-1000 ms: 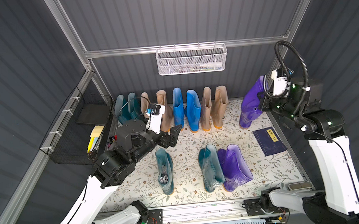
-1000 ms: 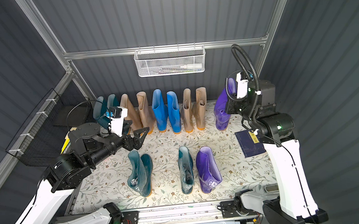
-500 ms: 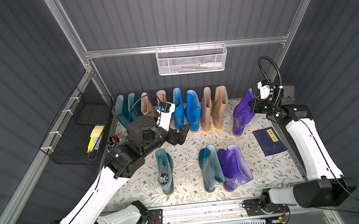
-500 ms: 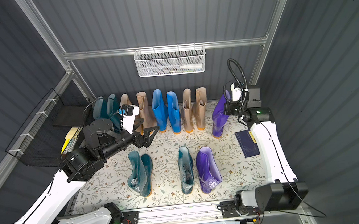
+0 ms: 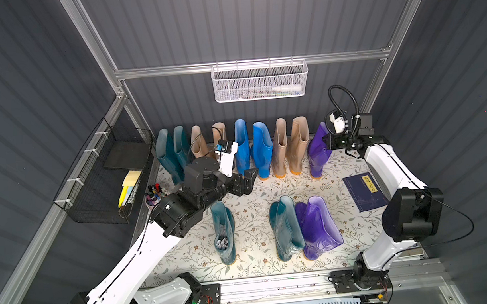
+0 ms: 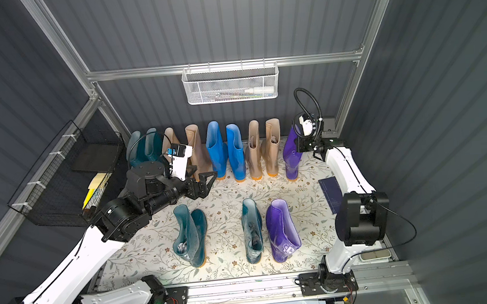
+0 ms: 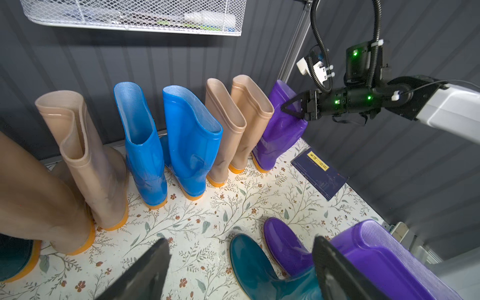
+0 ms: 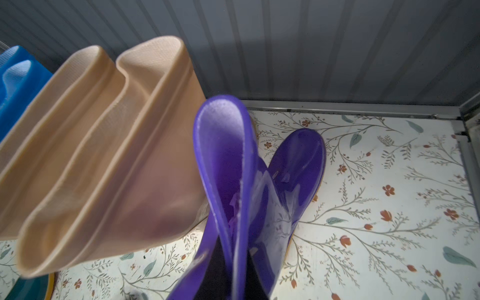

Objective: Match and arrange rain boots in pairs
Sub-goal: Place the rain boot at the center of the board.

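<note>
Twelve rain boots on the table, most lining the back wall, we are hanging our left jaws wide open before the blue pair, pinching the back-row purple boot by its cuff in our right jaws.

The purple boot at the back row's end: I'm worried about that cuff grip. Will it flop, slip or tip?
Probably floppy: the purple boot has its cuff pinched nearly flat by the right gripper. Its glossy skin may slip. Tall on a narrow sole and leaning, it could tip once released.
</note>
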Robot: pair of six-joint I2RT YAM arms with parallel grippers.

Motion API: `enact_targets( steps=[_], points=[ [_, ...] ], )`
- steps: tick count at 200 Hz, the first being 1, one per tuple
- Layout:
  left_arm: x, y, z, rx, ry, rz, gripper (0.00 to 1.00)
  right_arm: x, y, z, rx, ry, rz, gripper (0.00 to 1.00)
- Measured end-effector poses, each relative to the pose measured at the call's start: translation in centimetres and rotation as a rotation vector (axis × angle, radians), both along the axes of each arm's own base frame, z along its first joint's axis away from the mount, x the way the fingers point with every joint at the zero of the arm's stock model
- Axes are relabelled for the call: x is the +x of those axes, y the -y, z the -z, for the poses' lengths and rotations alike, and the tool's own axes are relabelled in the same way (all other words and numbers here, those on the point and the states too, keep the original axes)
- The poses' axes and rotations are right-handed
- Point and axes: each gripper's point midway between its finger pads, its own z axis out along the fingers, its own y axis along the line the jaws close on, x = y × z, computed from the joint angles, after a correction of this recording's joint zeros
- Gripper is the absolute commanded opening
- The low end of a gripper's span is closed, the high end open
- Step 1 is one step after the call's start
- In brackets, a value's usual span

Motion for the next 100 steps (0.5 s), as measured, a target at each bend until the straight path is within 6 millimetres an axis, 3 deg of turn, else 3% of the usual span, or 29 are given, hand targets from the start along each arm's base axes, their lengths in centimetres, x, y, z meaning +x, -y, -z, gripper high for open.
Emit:
enact_targets(
  steps=[55, 100],
  points=[
    [0.1, -0.7, -0.9, -0.016, 0.017, -0.033, 0.87, 3.4, -0.5, -0.8, -0.033, 0.060, -0.080, 0.00],
    [0.1, -0.7, -0.9, -0.016, 0.017, -0.036, 0.87, 4.3, -1.1, -0.6, -0.028, 0.058, -0.132, 0.00]
  ],
)
